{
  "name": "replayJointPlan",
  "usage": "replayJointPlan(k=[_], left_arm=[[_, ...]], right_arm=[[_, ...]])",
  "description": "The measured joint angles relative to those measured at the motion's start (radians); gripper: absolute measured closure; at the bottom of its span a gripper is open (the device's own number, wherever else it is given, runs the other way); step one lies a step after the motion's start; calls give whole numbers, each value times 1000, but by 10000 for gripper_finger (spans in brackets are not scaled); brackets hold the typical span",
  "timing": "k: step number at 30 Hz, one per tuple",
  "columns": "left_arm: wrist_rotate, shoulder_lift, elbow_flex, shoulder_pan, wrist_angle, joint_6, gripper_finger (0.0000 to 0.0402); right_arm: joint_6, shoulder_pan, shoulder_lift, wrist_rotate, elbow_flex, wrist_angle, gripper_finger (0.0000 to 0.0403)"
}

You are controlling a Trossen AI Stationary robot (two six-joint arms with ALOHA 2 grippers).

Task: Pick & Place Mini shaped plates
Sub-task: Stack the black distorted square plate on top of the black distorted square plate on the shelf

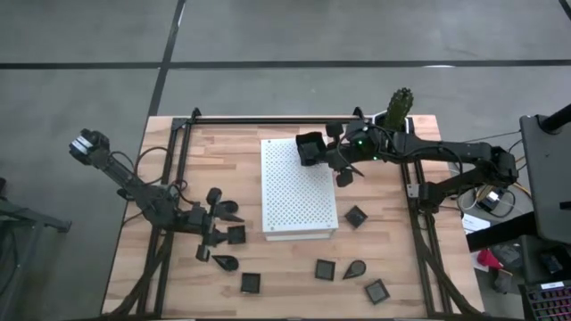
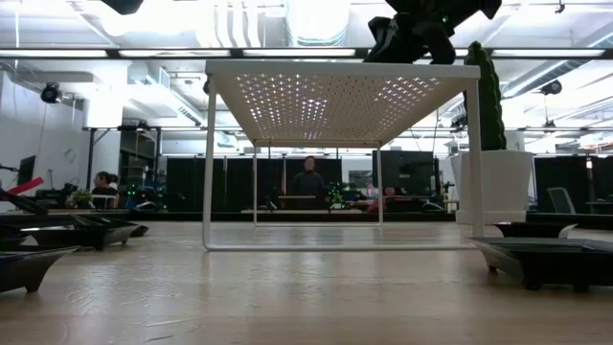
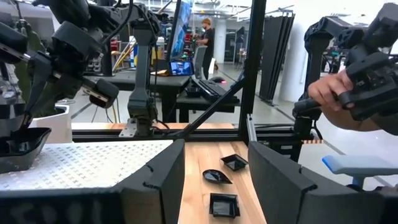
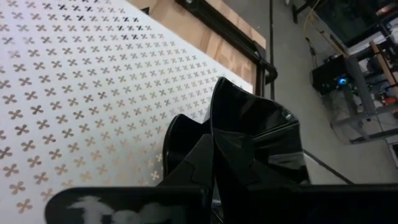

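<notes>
My right gripper (image 1: 314, 150) is shut on a dark square mini plate (image 4: 258, 134), low over the far right corner of the white perforated board (image 1: 299, 189). The left wrist view shows that plate (image 3: 20, 144) just over the board's top. My left gripper (image 1: 217, 225) stands open and level near the table's left side. Loose plates (image 1: 235, 234) lie flat around it, and nothing is between its fingers (image 3: 166, 180). More plates (image 1: 324, 269) rest on the wood near the front edge and to the right of the board (image 1: 356, 216). My right gripper pinches one side wall of the square plate at its rim (image 4: 214, 146) between its two fingers, which slant down from the table's right. The plate is tilted. Whether its underside touches the board I cannot tell.
A white pot with a cactus (image 1: 401, 107) stands at the far right corner, behind the right arm. The board is a raised shelf on thin legs (image 2: 208, 163). Black frame rails (image 1: 178, 152) run along the table's sides. A person's hand (image 3: 329, 93) shows beyond the table.
</notes>
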Motion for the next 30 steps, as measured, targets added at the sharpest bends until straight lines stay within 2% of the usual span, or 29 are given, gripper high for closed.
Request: replayJointPlan(k=[30], left_arm=[[1, 0, 0, 1, 0, -12, 232]], right_arm=[[60, -9, 0, 14, -29, 11, 394]])
